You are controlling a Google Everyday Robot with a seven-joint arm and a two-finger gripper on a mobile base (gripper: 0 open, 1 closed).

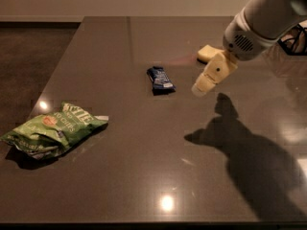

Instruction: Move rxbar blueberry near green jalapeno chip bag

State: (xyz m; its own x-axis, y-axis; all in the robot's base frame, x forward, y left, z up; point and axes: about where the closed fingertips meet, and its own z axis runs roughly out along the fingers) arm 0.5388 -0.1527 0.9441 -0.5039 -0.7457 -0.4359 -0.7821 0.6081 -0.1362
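The rxbar blueberry [160,79], a small dark blue wrapper with a white patch, lies flat near the middle of the dark table [144,176]. The green jalapeno chip bag [53,129], large and crumpled, lies at the table's left edge, well apart from the bar. My gripper [204,84] hangs from the white arm at the upper right, above the table and a short way right of the bar, touching nothing.
A pale yellow sponge [208,53] lies behind the gripper, partly hidden by it. A dark wire object [293,40] stands at the far right edge. The arm's shadow falls across the table's right half.
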